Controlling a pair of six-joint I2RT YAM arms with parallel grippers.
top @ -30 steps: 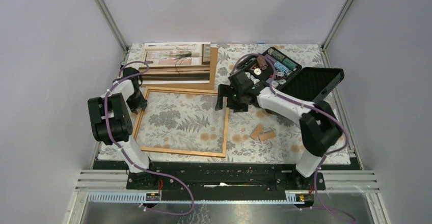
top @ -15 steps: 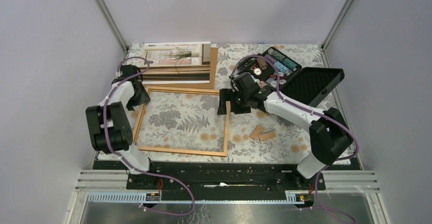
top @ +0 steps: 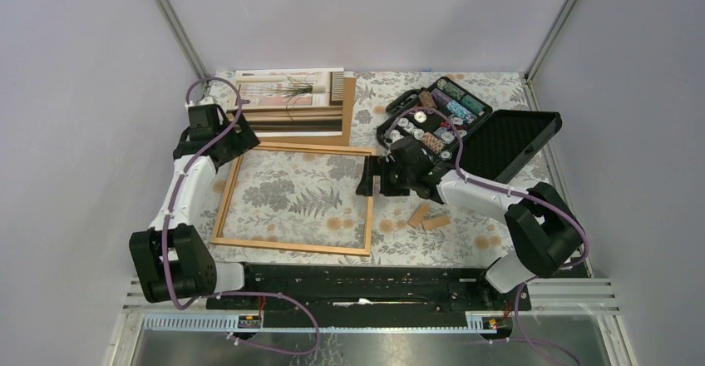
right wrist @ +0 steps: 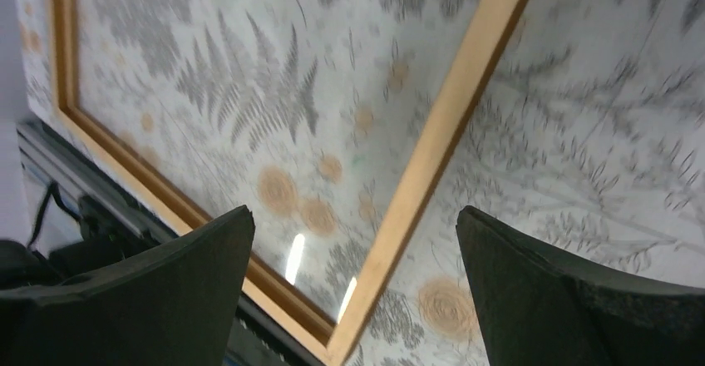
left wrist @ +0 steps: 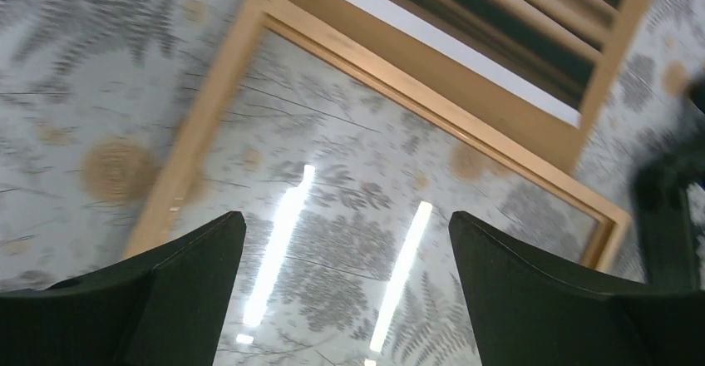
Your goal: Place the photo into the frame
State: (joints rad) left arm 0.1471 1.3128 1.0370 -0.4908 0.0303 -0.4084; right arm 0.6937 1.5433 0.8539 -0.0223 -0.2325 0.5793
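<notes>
Glare on the frame [left wrist: 193,133] shows only from wrist views; left tool [left wrist: 345,220] and right tool [right wrist: 353,212] gape empty.

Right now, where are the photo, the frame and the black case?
the photo [top: 289,104]: top view, middle of the print.
the frame [top: 291,247]: top view, near wooden rail.
the black case [top: 509,137]: top view, open lid.

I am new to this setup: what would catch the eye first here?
The empty tan wooden frame lies flat in the middle, with the left claw open near its far left corner and the right claw open over its right side. The photo lies beyond it at the far edge. An open black case of small colourful pieces sits at the far right.
</notes>
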